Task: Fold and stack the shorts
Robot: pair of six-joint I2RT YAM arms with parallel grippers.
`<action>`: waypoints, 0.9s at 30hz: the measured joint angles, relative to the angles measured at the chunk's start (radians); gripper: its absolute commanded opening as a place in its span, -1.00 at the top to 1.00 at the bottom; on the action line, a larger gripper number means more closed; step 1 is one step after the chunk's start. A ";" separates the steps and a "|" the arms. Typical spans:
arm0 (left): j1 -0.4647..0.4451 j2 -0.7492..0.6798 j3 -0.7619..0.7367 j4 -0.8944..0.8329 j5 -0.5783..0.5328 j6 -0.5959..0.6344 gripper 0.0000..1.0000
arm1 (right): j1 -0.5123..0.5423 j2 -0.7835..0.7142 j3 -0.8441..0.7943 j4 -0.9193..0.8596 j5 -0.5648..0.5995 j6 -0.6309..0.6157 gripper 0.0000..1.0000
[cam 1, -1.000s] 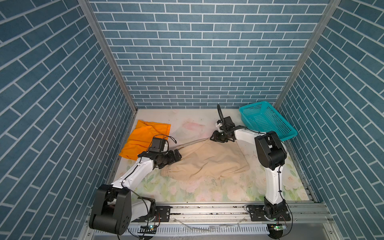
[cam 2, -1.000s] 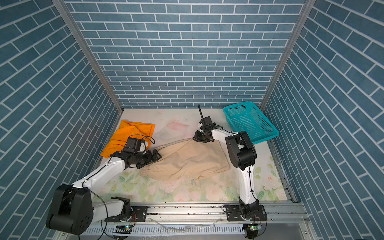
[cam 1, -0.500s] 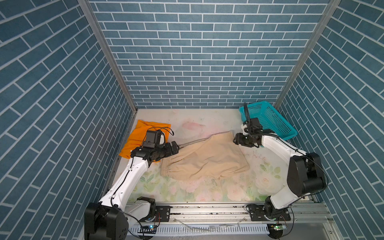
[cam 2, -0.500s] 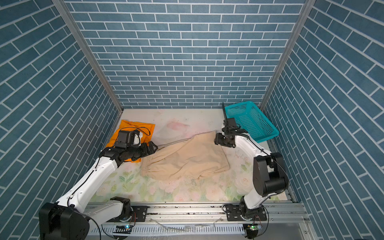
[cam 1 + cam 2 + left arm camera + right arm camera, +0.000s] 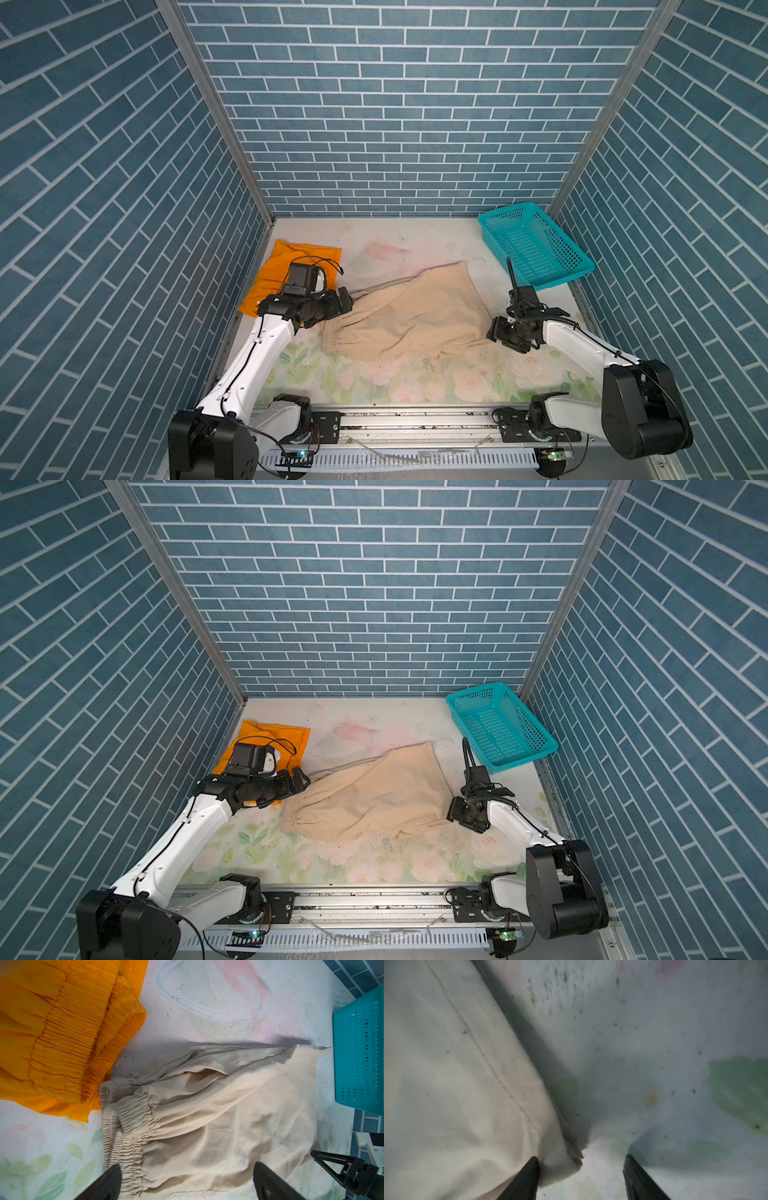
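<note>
Beige shorts (image 5: 411, 316) lie spread flat on the floral mat (image 5: 374, 382), seen in both top views (image 5: 374, 796). The gathered waistband (image 5: 332, 336) is at one end and the leg hems at the opp. end. All places below are given vs. these beige shorts. Orange shorts (image 5: 282, 266) sit folded just past the waistband end. In the left wrist view the orange edge (image 5: 52, 1032) looks to touch the corner of the beige waistband (image 5: 124, 1122); can't tell if it overlaps. Teal basket (image 5: 532, 249) is past the hem end, nr one hem corner but apart from the cloth. Left gripper (image 5: 347, 301) hangs over the waistband end w/ jaws spread fully wide and no hold on anything. The left wrist view (image 5: 187, 1167) shows both fingers splayed above the beige fabric (image 5: 228, 1115); contact can't be told. Right gripper (image 5: 494, 332) is low at the other hem corner, the one away from the basket. Its jaws are partway apart and not pinching. In the right wrist view (image 5: 581, 1158) one finger (image 5: 529, 1176) lies over the cloth edge (image 5: 456, 1084), the other over bare mat, w/ the hem corner btwn them and loose.
</note>
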 measured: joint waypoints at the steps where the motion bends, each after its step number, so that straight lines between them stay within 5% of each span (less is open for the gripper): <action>1: 0.001 0.000 0.000 -0.003 0.000 0.001 -0.99 | 0.000 -0.005 -0.009 0.026 -0.003 0.008 -0.20; 6: 0.006 0.000 0.008 -0.016 -0.001 0.013 -0.99 | 0.000 -0.011 -0.049 0.159 -0.024 0.060 0.12; 12: 0.011 -0.005 0.009 -0.039 -0.002 0.018 -0.99 | -0.002 0.030 -0.055 0.210 -0.028 0.086 1.00; 24: 0.016 -0.016 0.020 -0.058 -0.017 0.031 -0.99 | -0.232 0.035 0.054 0.048 0.045 0.000 0.98; 27: 0.017 -0.016 0.048 -0.070 -0.031 0.043 -0.99 | -0.283 0.035 0.100 -0.003 0.055 -0.043 0.57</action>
